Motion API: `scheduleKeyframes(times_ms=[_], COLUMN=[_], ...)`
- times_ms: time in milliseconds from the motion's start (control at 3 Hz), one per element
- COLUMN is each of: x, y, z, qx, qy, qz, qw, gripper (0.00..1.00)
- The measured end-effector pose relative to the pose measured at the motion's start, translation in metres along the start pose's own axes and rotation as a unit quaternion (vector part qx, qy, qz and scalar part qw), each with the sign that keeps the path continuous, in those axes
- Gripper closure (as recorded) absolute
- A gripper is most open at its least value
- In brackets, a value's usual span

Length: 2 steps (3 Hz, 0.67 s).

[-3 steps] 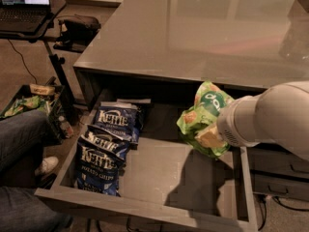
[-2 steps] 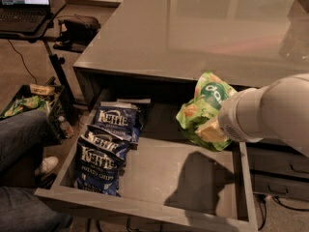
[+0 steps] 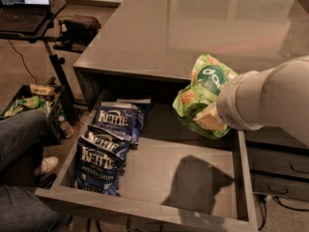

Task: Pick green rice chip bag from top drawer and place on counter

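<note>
The green rice chip bag (image 3: 205, 88) hangs in the air above the back right part of the top drawer (image 3: 193, 173), level with the counter's (image 3: 193, 28) front edge. My gripper (image 3: 215, 116) is at the end of the white arm (image 3: 270, 98) that comes in from the right. It is shut on the bag's right side, and the arm's housing hides most of it. The bag's shadow falls on the drawer's pale bottom.
Several dark blue Kettle chip bags (image 3: 104, 151) lie along the drawer's left side. Darker drawers with handles (image 3: 280, 170) are at the right below the arm. A laptop stand (image 3: 29, 18) and a person's legs (image 3: 19, 144) are at the left.
The arm has lifted the green bag higher out of the drawer, up to the counter's front edge. The Kettle bags have not moved.
</note>
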<state>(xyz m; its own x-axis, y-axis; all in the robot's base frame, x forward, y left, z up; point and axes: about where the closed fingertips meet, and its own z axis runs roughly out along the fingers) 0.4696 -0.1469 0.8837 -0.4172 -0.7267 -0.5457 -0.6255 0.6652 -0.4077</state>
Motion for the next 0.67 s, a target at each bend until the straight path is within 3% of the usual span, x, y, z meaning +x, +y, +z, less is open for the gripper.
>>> scheduleKeyframes(times_ms=[667], x=[-0.0095], y=[-0.0099], z=[0.0087], qx=[0.004], qy=[-0.009], qz=[-0.002], qw=[1.0], gripper=[1.0])
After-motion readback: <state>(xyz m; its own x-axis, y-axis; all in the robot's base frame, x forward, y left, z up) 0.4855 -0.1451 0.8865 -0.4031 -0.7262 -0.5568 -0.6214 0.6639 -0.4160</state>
